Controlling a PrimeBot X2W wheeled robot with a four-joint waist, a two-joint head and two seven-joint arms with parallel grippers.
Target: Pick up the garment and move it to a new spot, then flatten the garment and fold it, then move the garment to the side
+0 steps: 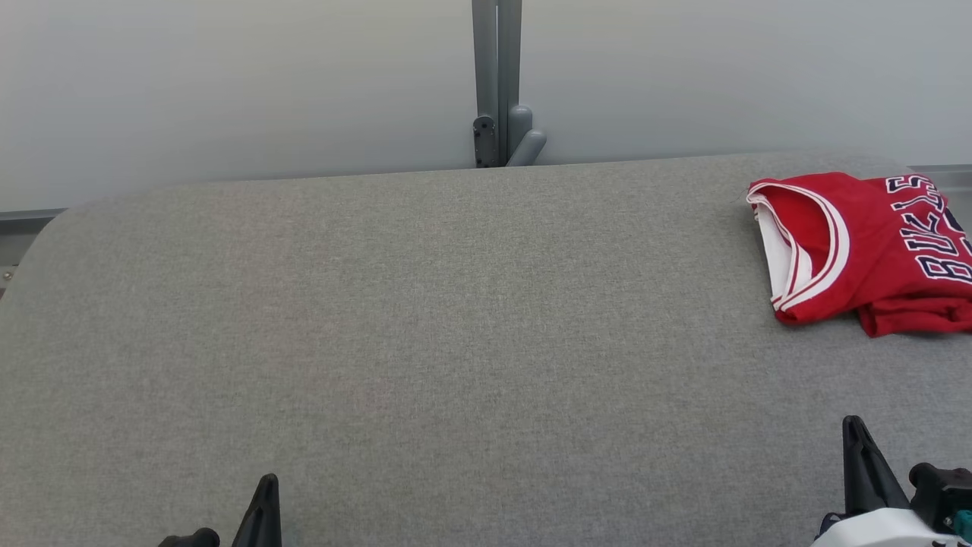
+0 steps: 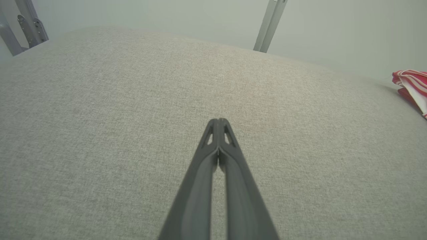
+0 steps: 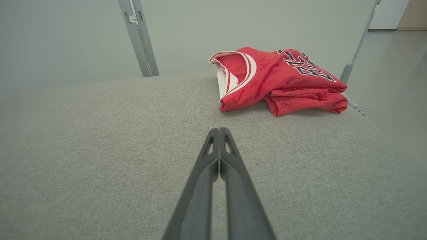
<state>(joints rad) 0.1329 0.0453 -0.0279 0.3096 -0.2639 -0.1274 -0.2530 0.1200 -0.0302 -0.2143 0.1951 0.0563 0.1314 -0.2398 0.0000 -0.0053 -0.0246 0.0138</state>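
A red jersey (image 1: 873,251) with white trim and dark lettering lies folded at the far right of the grey table (image 1: 425,327), partly cut off by the head view's right edge. The right wrist view has the jersey (image 3: 283,80) ahead and to the right of my right gripper (image 3: 219,130), which is shut with nothing in it and well short of the cloth. The same gripper's dark tip (image 1: 854,425) rises at the lower right of the head view. My left gripper (image 2: 219,120) is shut and holds nothing over bare table, its tip (image 1: 267,482) at the lower left. A strip of the jersey (image 2: 413,86) edges the left wrist view.
The table is covered in grey fabric with rounded far corners. A grey metal post (image 1: 497,83) with a bracket stands behind the table's far edge against a pale wall. Past the table's right edge a thin post (image 3: 358,50) and pale floor show.
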